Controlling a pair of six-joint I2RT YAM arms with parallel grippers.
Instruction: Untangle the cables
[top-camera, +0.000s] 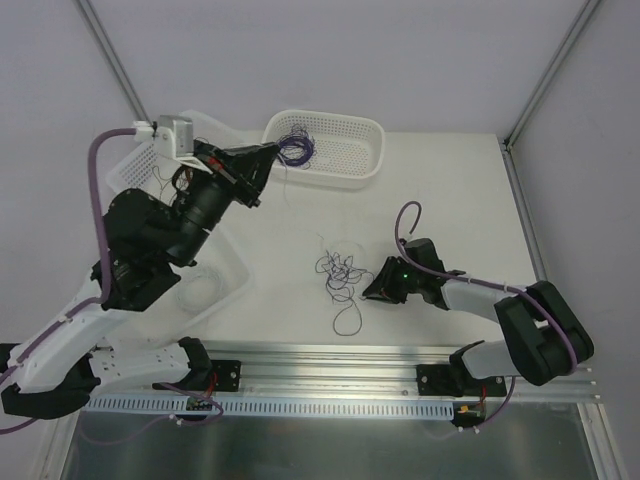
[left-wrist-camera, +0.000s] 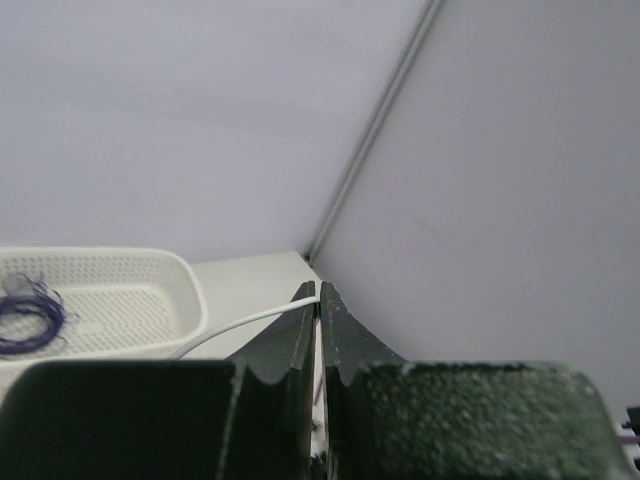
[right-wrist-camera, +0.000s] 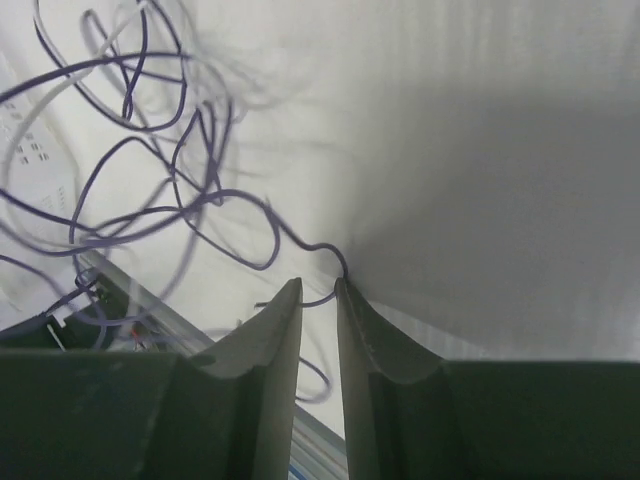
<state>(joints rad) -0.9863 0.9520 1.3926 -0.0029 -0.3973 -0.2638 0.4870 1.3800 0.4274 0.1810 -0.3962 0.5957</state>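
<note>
Cables (top-camera: 340, 272): hair-thin purple wires in loose, scribbly loops, lying flat near the middle of the white table (top-camera: 455, 200), with one longer loop trailing toward the near edge. In the right wrist view the same loops (right-wrist-camera: 150, 190) overlap and cross each other just ahead of the fingertips.

Whitish cable (left-wrist-camera: 250, 322): a single pale strand, lifted off the table. It hangs down from the tips of the left gripper.

Left gripper (left-wrist-camera: 319, 293): raised, beside the near left corner of the perforated basket (top-camera: 352, 168). Its jaws are pressed together, with the whitish cable pinched between the tips.

Right gripper (right-wrist-camera: 318, 292): low over the table, at the right edge of the purple loops. Its jaws stand a narrow gap apart. One purple strand (right-wrist-camera: 322, 250) curves down into that gap at the tips and does not look pinched.

Perforated basket: white, at the far edge of the table, well apart from the loose loops.

Purple coil (top-camera: 297, 150): a bunched single-colour bundle in the left end of the basket.

White bin (top-camera: 238, 272): on the left side of the table, partly hidden by the left arm.
</note>
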